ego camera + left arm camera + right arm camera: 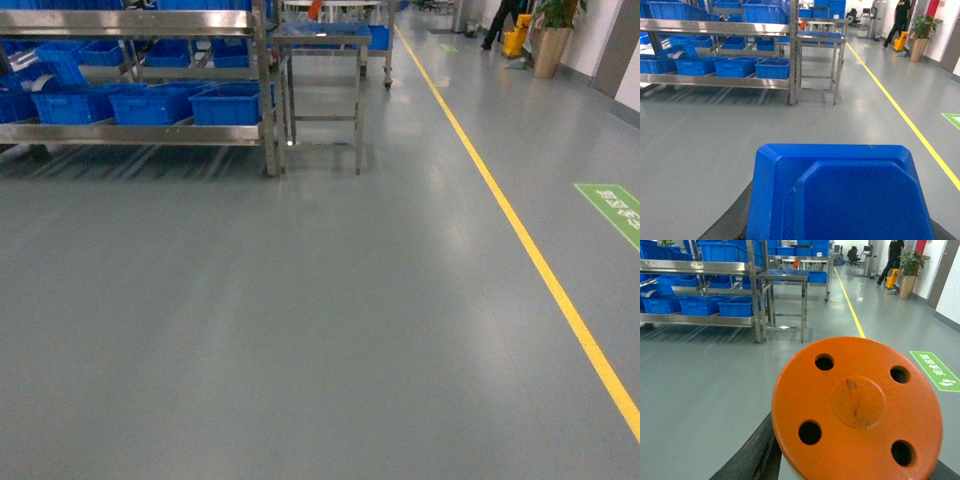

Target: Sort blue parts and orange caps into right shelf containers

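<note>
Floor (300, 320) lies open between shelf (140, 130) and yellow line (530, 250).

1. This is a factory or warehouse floor: a wide, smooth grey floor (300, 330) runs the whole space.
2. A steel shelf rack (150, 130) stands at the far left, loaded with blue crates (228, 103).
3. Just right of the rack stands a small steel table (322, 90).
4. Further right of the rack, a yellow line (520, 235) marks an aisle, with a green floor sign (612, 208) beyond it.
5. Far behind the rack are a potted plant (552, 30), a yellow mop bucket (516, 38) and a person (899, 20).
</note>
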